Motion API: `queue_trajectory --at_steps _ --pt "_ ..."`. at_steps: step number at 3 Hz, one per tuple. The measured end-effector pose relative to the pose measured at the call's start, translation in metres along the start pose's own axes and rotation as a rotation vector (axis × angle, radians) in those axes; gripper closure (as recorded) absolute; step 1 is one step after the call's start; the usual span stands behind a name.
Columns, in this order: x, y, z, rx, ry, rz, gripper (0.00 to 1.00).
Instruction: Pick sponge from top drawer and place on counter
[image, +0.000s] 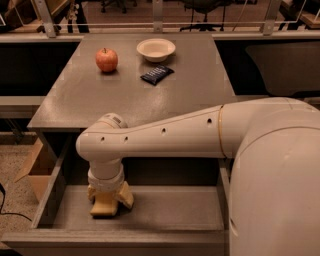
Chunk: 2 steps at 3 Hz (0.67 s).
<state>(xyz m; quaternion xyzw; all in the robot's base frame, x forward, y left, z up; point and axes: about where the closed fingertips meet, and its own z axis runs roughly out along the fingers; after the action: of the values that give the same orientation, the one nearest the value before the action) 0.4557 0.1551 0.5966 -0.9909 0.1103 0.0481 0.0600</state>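
The top drawer (170, 212) is pulled open below the counter (150, 105). The pale yellow sponge (103, 206) lies on the drawer floor at its left side. My gripper (107, 197) reaches straight down into the drawer over the sponge. Its two pale fingers (125, 195) are closing around the sponge, one on each side. The sponge still rests on the drawer floor. My white arm (165, 137) crosses over the drawer's back edge.
On the counter stand a red apple (106, 59), a white bowl (156, 49) and a dark snack packet (157, 74). A cardboard box (35, 167) sits on the floor left of the drawer. A railing runs behind the counter.
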Motion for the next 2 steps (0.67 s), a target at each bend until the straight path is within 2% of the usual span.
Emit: queue_trajectory --at_steps 2 --pt "-0.001 -0.0008 -0.0092 0.0 0.0 0.0 0.86"
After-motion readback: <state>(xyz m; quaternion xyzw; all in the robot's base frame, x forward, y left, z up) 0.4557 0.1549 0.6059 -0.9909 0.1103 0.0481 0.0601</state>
